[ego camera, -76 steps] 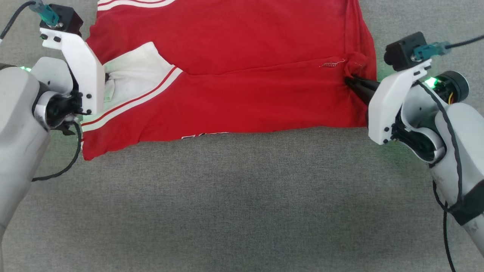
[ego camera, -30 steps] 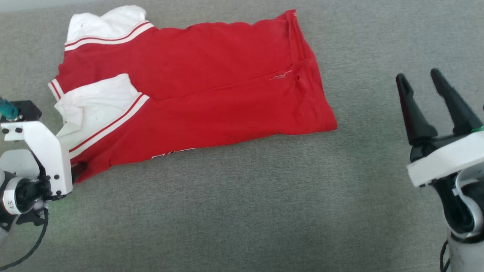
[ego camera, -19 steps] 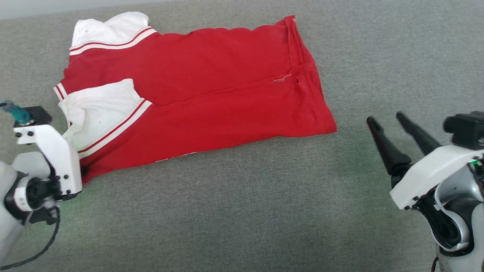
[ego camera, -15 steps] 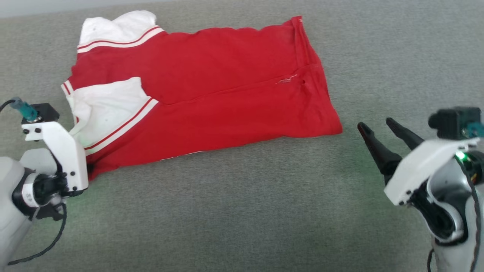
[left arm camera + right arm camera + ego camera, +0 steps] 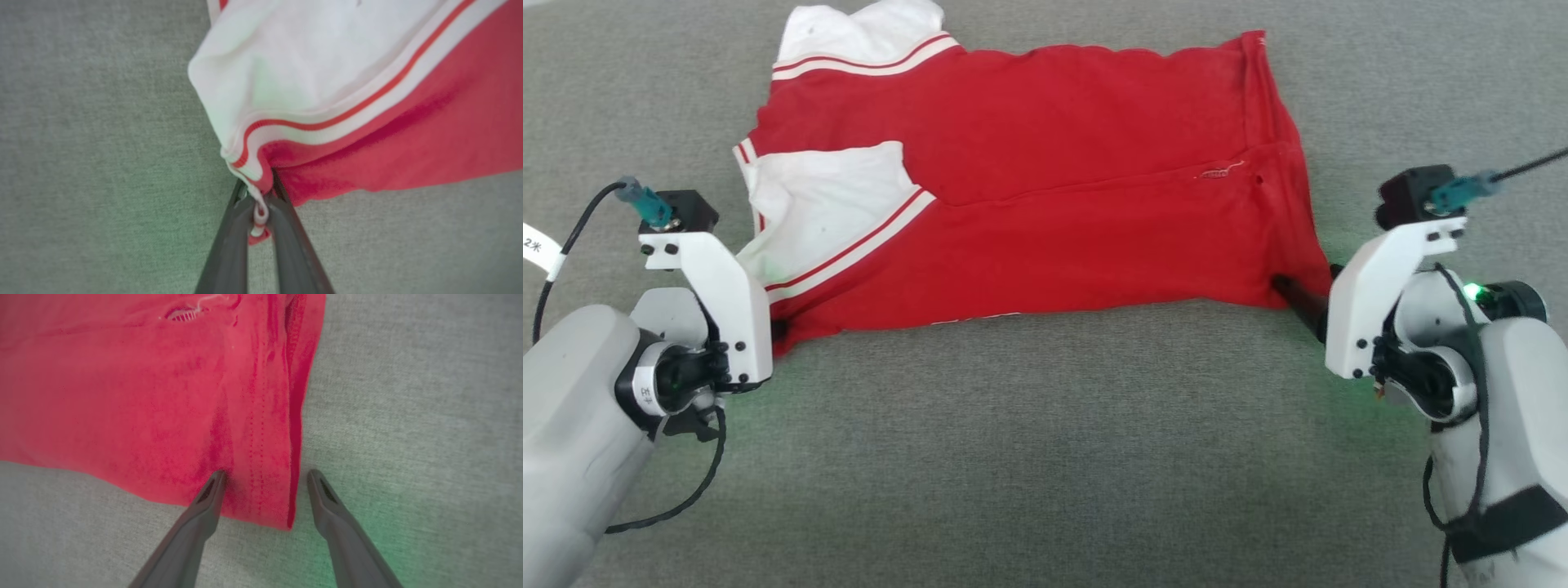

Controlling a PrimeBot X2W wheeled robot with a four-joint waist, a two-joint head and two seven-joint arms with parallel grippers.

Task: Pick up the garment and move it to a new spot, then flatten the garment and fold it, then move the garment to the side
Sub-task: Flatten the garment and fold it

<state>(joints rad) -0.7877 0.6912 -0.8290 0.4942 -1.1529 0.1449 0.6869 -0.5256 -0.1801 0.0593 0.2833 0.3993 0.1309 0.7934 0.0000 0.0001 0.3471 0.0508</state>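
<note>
Jersey (image 5: 1054, 204) lay folded once; left fingers (image 5: 231, 245) clamped its striped corner, right fingers (image 5: 196, 526) gaped astride its hem corner. Further folding and shifting aside seemingly remained.

Grey forearms (image 5: 572, 408) carry white screw-dotted brackets (image 5: 727, 302), black camera blocks (image 5: 686, 211) with teal plugs (image 5: 645, 204), looping black cables (image 5: 698, 490) and tapered dark fingers (image 5: 196, 522) (green wrist lamp (image 5: 1470, 290) glowing).
</note>
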